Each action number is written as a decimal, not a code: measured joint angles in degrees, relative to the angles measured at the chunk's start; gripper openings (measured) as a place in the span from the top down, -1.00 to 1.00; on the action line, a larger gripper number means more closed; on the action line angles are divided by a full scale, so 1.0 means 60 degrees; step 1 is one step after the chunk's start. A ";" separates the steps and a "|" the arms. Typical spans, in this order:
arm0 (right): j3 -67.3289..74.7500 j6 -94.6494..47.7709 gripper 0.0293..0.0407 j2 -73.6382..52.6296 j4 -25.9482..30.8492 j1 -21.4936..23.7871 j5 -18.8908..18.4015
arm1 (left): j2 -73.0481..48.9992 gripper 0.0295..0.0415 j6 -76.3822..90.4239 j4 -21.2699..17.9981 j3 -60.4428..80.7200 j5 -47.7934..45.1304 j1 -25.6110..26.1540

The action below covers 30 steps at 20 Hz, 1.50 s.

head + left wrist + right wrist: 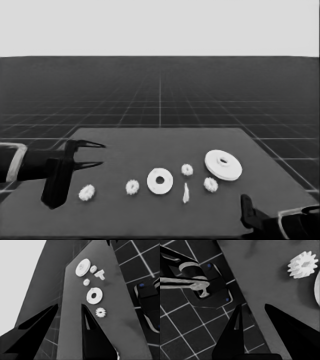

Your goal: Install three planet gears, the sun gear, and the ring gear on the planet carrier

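Nothing is sitting on the carrier (160, 181) yet: four gears (132, 187) lying loose around it, ring gear (223, 165) at its two o'clock, both claws, left (98, 154) and right (253, 308), waiting open.

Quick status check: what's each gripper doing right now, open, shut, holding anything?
Left gripper: open, holding nothing, parked over the table's left end.
Right gripper: open, holding nothing, waiting at the table's near right corner.

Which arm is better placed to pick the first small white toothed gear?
Probably the left. Its hand hangs open over the table's left end, close to the leftmost small white toothed gear. The right hand waits at the lower right corner, farther from any gear.
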 joint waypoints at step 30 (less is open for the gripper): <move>-0.0027 0.0000 -0.61 -0.0001 0.0004 -0.0054 -0.0002 | 0.3906 0.72 -1.2480 0.0343 -0.7903 0.6066 0.5694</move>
